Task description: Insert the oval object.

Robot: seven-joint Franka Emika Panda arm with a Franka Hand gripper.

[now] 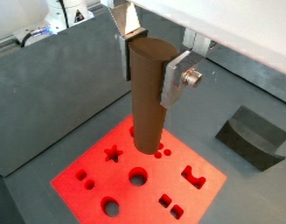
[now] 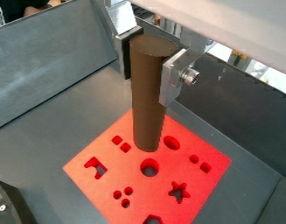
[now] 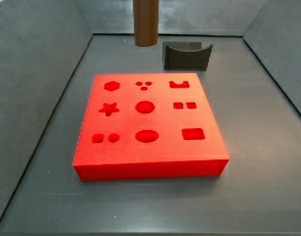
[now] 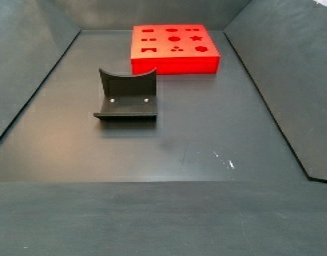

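My gripper (image 1: 151, 70) is shut on the upper end of the oval object (image 1: 148, 105), a long dark-brown peg hanging upright. Both wrist views show this, with silver fingers (image 2: 170, 79) on either side of the peg (image 2: 149, 105). The peg hangs well above the red block (image 1: 93, 188), which has several shaped holes. The oval hole shows in both wrist views (image 1: 110, 207) (image 2: 172, 142) and in a side view (image 3: 146, 135). In that side view only the peg's lower part (image 3: 145, 23) shows, above the block's far edge (image 3: 146, 77). The gripper is out of both side views.
The dark fixture (image 3: 187, 55) stands empty on the floor beside the red block (image 4: 175, 62), seen also in a wrist view (image 1: 253, 136) and a side view (image 4: 127, 95). Grey walls enclose the dark floor (image 4: 166, 160).
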